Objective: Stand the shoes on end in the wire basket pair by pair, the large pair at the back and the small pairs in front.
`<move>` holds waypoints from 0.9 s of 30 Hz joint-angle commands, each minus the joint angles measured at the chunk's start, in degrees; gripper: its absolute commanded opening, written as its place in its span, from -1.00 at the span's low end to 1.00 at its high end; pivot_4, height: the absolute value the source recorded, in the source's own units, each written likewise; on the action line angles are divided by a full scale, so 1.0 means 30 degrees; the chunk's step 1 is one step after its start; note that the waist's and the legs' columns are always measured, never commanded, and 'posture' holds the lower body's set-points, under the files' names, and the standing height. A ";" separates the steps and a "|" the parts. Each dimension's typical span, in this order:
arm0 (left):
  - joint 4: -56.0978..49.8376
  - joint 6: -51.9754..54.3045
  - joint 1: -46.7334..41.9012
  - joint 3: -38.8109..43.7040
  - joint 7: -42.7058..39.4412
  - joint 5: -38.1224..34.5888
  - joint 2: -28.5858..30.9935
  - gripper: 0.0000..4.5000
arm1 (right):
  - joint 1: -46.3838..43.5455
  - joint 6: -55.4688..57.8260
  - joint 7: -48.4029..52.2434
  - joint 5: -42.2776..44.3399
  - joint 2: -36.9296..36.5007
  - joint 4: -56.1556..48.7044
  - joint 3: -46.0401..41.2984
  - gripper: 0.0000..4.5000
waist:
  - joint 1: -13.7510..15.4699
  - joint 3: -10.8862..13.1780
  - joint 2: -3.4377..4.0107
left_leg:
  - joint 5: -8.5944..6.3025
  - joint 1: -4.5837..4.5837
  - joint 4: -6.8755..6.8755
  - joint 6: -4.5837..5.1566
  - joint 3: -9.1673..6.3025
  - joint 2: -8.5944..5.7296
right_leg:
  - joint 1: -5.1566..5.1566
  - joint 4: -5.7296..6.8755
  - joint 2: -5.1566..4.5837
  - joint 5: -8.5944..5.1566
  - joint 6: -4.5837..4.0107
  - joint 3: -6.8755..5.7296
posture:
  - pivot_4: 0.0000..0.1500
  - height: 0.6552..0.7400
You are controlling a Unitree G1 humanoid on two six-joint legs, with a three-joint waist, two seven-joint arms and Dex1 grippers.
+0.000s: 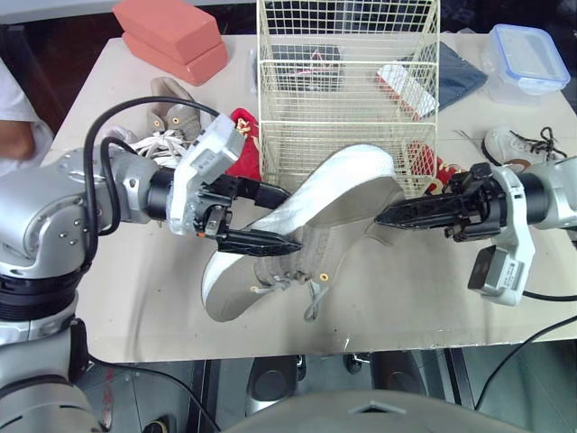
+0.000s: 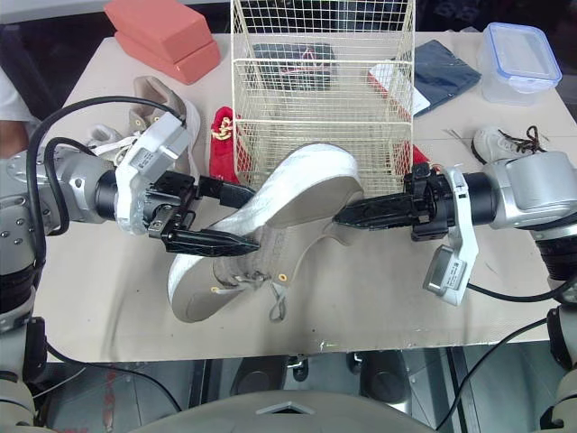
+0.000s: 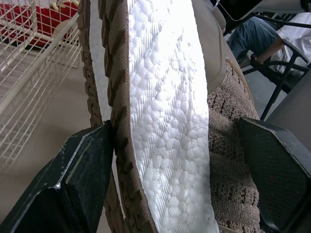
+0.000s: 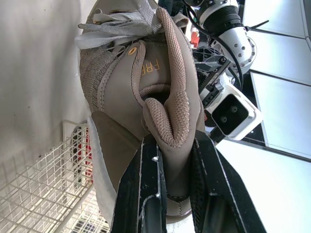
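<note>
A large beige shoe [image 1: 306, 225] with a white sole hangs tilted in front of the wire basket [image 1: 347, 90], its toe low near the table and its heel raised toward the basket. My left gripper [image 1: 290, 218] is shut across its middle, one finger [image 3: 82, 179] on the sole edge and the other on the knit upper. At the heel collar [image 4: 167, 121], my right gripper [image 1: 380, 216] is shut on it. A second sole edge [image 3: 90, 73] shows beside the held shoe. Small red shoes [image 1: 242, 149] lie left of the basket.
A beige sneaker [image 1: 171, 117] lies at the left and a white sneaker [image 1: 514, 144] at the right. More red shoes [image 1: 433, 167] sit by the basket's right corner. Pink blocks [image 1: 171, 36], a dark cloth [image 1: 455, 77] and a plastic box [image 1: 527, 59] line the back. A person [image 1: 13, 126] sits at the left edge.
</note>
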 commanded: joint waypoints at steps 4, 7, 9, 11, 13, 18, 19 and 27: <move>-0.1322 -0.0215 0.0420 -0.0358 -0.0519 -0.0261 0.0462 0.94 | -0.0874 0.1274 -0.1060 0.0384 0.0108 0.0460 -0.0760 -1.00 | -0.0010 0.0000 0.0000 | 0.0000 0.0000 0.0000 0.0000 0.0001 0.0000 | 0.0000 0.0000 0.0000 0.0000 0.0000 0.0001 | 1.00 -0.27; -0.1534 -0.0490 0.0524 -0.0699 -0.0676 0.0007 0.0569 0.94 | -0.0974 0.1433 -0.1123 0.0288 0.0205 0.0725 -0.0680 -1.00 | -0.0011 0.0000 0.0000 | 0.0000 0.0000 0.0002 0.0000 0.0001 0.0000 | 0.0000 0.0001 0.0001 0.0000 -0.0001 0.0000 | 1.00 -0.27; -0.1504 -0.0521 0.0562 -0.0883 -0.0625 0.0163 0.0554 0.94 | -0.1033 0.1361 -0.1256 0.0177 0.0342 0.0835 -0.0803 -1.00 | -0.0009 0.0000 0.0000 | 0.0000 0.0000 0.0003 0.0000 0.0001 -0.0001 | 0.0000 0.0002 0.0001 0.0000 -0.0001 0.0000 | 1.00 -0.27; -0.1466 -0.0465 0.0535 -0.1078 -0.0482 0.0281 0.0427 0.70 | -0.1102 0.1329 -0.1374 0.0049 0.0469 0.0906 -0.1002 -1.00 | -0.0008 0.0000 0.0000 | 0.0000 0.0000 0.0004 0.0000 0.0001 -0.0001 | 0.0000 0.0002 0.0002 0.0000 0.0000 0.0000 | 1.00 -0.27; -0.1509 -0.0506 0.0564 -0.1353 -0.0445 0.0569 0.0411 0.47 | -0.1163 0.1326 -0.1490 -0.0068 0.0552 0.0962 -0.1156 -1.00 | -0.0007 0.0000 0.0000 | 0.0000 0.0000 0.0004 0.0000 0.0002 -0.0002 | -0.0001 0.0002 0.0001 0.0000 -0.0001 0.0001 | 1.00 -0.27; -0.1338 -0.1018 0.0688 -0.2091 -0.0421 0.1787 0.0640 -0.11 | -0.1354 0.1429 -0.1741 -0.0052 0.0609 0.1037 -0.1276 -1.00 | -0.0009 0.0000 0.0000 | 0.0000 -0.0001 0.0006 0.0000 0.0002 -0.0002 | -0.0001 0.0004 0.0002 0.0000 0.0000 0.0000 | 1.00 -0.27; -0.1310 -0.1101 0.0714 -0.2169 -0.0467 0.1907 0.0637 -0.14 | -0.1388 0.1475 -0.1756 -0.0021 0.0599 0.1039 -0.1288 -1.00 | -0.0008 0.0000 0.0000 | 0.0000 0.0000 0.0006 0.0000 0.0002 -0.0003 | -0.0001 0.0004 0.0003 0.0000 -0.0001 0.0000 | 1.00 -0.27; -0.0968 -0.2240 0.0891 -0.2053 -0.0537 0.2506 0.0425 -0.18 | -0.1786 0.2586 -0.1682 0.1247 0.0430 0.1376 -0.0890 -1.00 | -0.0013 0.0000 0.0000 | 0.0000 -0.0001 0.0006 0.0000 0.0003 -0.0002 | -0.0002 0.0005 0.0003 0.0000 -0.0002 0.0000 | 1.00 -0.27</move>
